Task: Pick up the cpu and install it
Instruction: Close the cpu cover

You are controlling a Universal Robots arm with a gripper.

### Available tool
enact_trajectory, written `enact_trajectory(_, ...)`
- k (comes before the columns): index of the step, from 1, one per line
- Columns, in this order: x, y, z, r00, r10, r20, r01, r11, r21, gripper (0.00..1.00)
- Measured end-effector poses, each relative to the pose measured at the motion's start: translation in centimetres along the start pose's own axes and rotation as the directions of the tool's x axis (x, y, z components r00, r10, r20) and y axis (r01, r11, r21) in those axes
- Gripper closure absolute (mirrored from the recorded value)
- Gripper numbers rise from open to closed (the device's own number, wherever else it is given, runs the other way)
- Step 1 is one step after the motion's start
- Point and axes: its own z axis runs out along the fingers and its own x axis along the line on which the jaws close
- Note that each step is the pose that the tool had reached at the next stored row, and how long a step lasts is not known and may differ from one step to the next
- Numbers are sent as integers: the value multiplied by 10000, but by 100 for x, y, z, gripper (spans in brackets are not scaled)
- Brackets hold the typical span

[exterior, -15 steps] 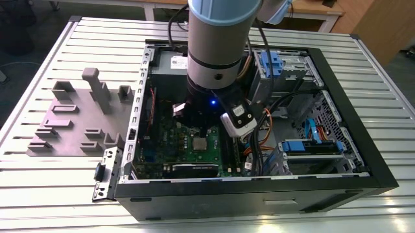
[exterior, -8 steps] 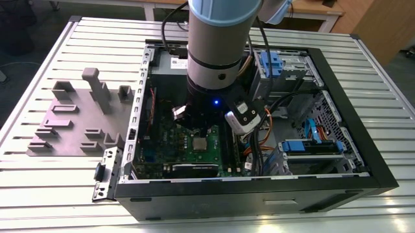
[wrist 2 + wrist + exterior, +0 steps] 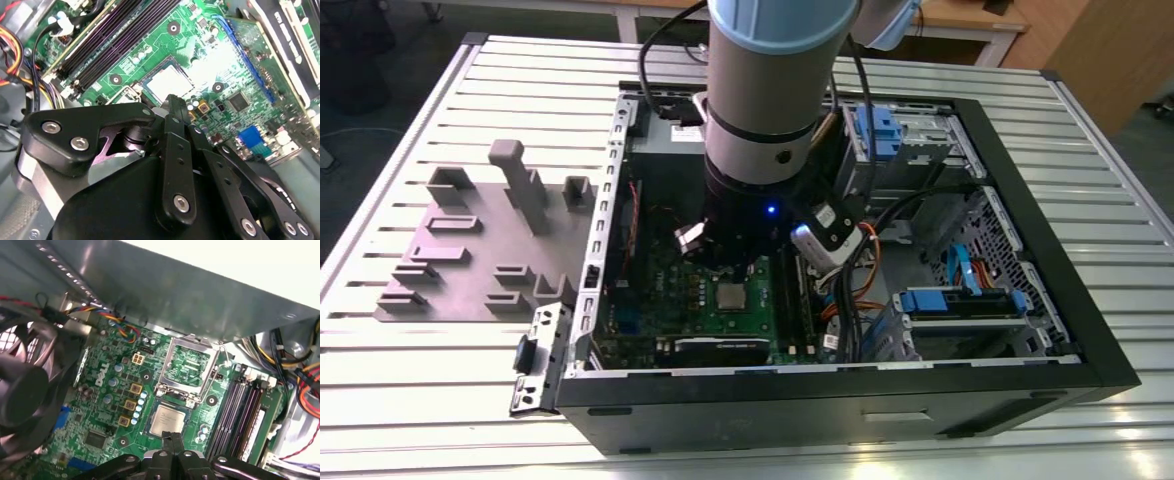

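The cpu [image 3: 166, 421] (a flat silver square) is seen lying in its socket on the green motherboard [image 3: 107, 405], just below the tips of the gripper [image 3: 173, 436]. The gripper's fingers are set narrow, tips together, with nothing held between them. Beyond the cpu, the socket frame [image 3: 186, 367] stands open. Everything is enclosed by the computer case [image 3: 1067, 330].

White logo lettering is standing sideways on the motherboard [image 3: 107, 412] in the first wrist view. Tiny white component codes are dotting the same board, too fine to read. Faint print is lying on the cpu [image 3: 166, 421], illegible. In the exterior view a white label [image 3: 678, 131] is showing inside the case [image 3: 854, 400], unreadable.
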Motion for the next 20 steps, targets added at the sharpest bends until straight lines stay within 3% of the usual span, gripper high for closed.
enact_trajectory(6,0,0,0,9974,-722,-14,722,9974,5,89)
enact_trajectory(12,0,0,0,9910,-1342,-27,1342,9910,10,89)
enact_trajectory(18,0,0,0,9786,-2058,-41,2058,9786,13,89)
enact_trajectory(19,0,0,0,9735,-2287,-47,2287,9735,15,89)
enact_trajectory(20,0,0,0,9709,-2395,-49,2395,9709,14,89)
